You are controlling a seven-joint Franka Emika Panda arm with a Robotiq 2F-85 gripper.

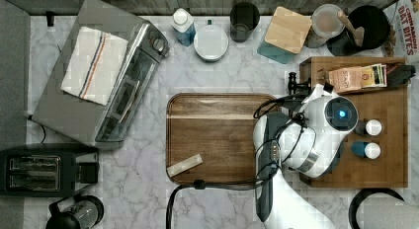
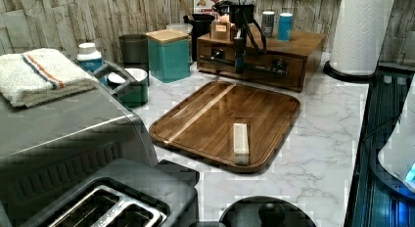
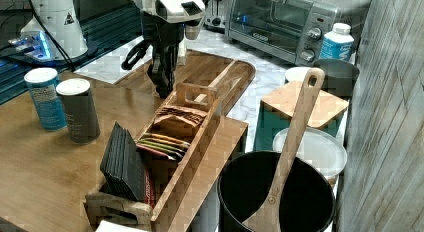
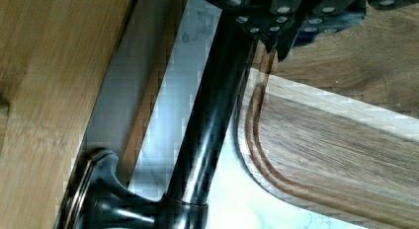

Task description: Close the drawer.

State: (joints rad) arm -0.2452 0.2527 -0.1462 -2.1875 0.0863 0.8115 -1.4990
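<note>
The drawer (image 2: 254, 73) sits in the bamboo cabinet (image 2: 298, 43) on the tabletop (image 2: 318, 124) — the fingers (image 2: 239, 60) right at its black bar handle (image 4: 210, 115) — beside the wooden tray (image 2: 225, 122).

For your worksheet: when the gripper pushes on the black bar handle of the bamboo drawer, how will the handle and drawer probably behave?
The bar handle looks like glossy metal, so it is probably stiff, but fingers might slip along it. The drawer, set in the bamboo cabinet, should slide straight rather than tip. The gripper is at the bar's middle, so skewing seems unlikely.
</note>
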